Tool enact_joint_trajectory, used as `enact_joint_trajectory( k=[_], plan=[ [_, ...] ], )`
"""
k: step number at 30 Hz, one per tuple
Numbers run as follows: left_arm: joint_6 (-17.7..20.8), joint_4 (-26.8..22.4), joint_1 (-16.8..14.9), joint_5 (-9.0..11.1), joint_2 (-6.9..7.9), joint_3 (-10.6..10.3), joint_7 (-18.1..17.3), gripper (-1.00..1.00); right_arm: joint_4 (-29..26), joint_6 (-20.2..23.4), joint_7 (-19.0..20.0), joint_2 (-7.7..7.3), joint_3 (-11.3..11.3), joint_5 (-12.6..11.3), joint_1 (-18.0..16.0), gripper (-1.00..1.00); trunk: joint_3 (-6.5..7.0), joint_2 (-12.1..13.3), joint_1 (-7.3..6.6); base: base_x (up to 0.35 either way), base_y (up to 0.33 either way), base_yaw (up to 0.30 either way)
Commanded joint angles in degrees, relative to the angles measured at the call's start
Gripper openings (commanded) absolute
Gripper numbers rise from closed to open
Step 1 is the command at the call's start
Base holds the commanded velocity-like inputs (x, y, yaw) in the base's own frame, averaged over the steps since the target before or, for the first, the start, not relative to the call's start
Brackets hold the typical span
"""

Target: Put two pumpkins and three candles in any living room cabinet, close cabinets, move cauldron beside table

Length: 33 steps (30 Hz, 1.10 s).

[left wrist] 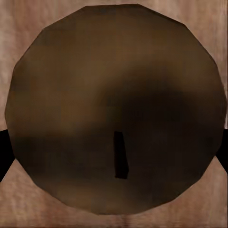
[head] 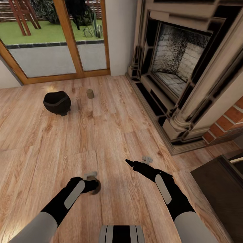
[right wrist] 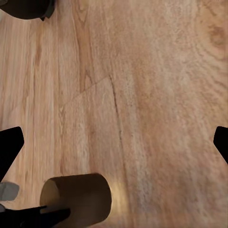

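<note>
Left fingers [head: 95,186] closed — right fingers [right wrist: 227,141] spread

A: Bare wood floor [head: 111,135] is seen between the arms and the cauldron [head: 56,102], well ahead.

B: A small candle [head: 90,93] stands near it. The right side is blocked by the fireplace surround [head: 175,111].

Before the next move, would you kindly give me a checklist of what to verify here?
1. Left gripper closed around the candle: ok.
2. Candle lifted off the floor: cannot tell.
3. Right gripper open and empty: ok.
4. Second candle stowed: not ok, it stands on the floor near the cauldron.
5. Cabinet open for loading: cannot tell.
</note>
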Motion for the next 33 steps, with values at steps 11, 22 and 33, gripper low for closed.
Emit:
enact_joint_trajectory(
  k=[11,22,33],
  plan=[
    [19.75,-11.92,-9.74,0.38,-2.85,4.86,3.65,-1.00,0.03,-0.09,-0.62,-0.34,0.04,0.23,0.00,1.00,0.00,0.00,0.00,0.000,0.000,0.000],
    [19.87,-18.93,-10.23,0.29,0.66,5.25,3.69,-1.00,-4.02,-0.84,-29.00,-0.88,6.77,8.16,0.00,1.00,0.00,0.00,0.00,0.000,0.000,0.000],
    [19.76,-18.96,-10.23,0.44,0.53,8.87,3.60,-1.00,-4.07,-0.91,-30.42,-0.86,9.30,9.49,0.00,1.00,0.00,0.00,0.00,0.204,0.000,0.000]
  ],
)
